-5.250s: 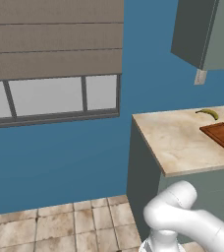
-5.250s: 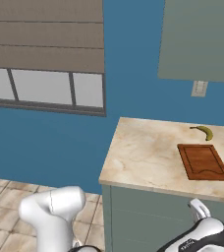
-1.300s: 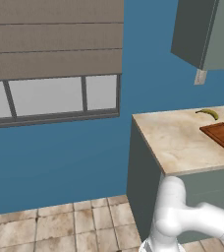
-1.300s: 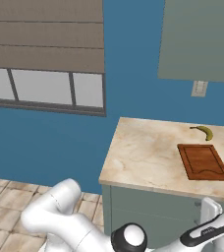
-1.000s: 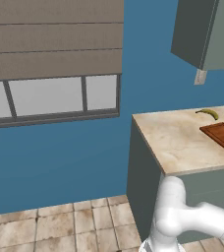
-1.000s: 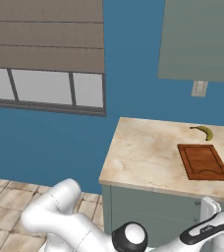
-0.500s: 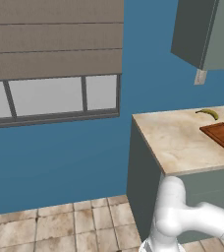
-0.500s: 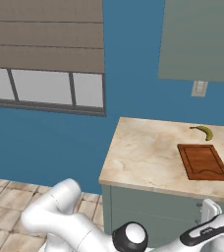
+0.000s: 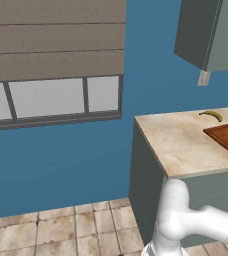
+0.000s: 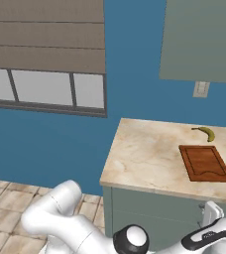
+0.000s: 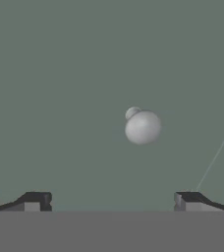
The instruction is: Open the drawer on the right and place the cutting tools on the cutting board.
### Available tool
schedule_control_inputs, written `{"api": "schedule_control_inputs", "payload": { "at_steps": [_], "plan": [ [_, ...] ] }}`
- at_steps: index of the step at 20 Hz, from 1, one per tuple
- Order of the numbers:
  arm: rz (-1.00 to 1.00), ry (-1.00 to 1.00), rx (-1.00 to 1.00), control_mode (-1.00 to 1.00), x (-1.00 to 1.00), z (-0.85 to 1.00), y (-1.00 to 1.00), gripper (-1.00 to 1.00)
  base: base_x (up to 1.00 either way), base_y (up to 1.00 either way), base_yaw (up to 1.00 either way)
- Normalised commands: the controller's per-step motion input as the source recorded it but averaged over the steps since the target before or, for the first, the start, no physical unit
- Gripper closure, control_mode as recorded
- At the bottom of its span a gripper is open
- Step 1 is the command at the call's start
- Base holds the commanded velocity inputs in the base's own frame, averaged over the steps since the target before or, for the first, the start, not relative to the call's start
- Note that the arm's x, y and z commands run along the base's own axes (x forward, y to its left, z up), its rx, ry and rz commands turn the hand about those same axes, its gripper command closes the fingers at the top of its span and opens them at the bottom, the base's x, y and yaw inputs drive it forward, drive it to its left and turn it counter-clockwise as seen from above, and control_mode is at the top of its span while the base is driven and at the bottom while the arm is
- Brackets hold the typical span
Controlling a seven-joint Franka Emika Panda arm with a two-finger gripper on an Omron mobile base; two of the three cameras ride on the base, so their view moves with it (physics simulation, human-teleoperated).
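Grey drawer front, round knob ahead; claw spread wide.

Both base views look forward and down from behind, sharing the worktop at 3 to 4 o'clock; the hand view faces a round knob close up.

Banana below wall outlet

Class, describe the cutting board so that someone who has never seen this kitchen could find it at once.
Start at the beige marbled countertop under the grey wall cabinet. Towards its right end lies the cutting board, flat and rectangular. Its reddish-brown wood and darker grooved border set it apart from the small curved banana lying behind it.
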Motion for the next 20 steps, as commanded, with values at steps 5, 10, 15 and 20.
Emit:
{"api": "schedule_control_inputs", "payload": {
  "at_steps": [5, 10, 15, 20],
  "plan": [
    [-0.06, -0.04, 0.10, -1.00, 0.32, -0.60, 0.00, -1.00, 0.00, 0.00, 0.00],
    [-0.06, -0.04, 0.09, -1.00, 0.33, -0.60, 0.00, -1.00, 0.00, 0.00, 0.00],
    [-0.06, -0.04, 0.07, -1.00, 0.32, -0.64, 0.00, -1.00, 0.00, 0.00, 0.00],
    [-0.07, -0.03, 0.06, -1.00, 0.28, -0.69, 0.00, -1.00, 0.00, 0.00, 0.00]
  ]
}}
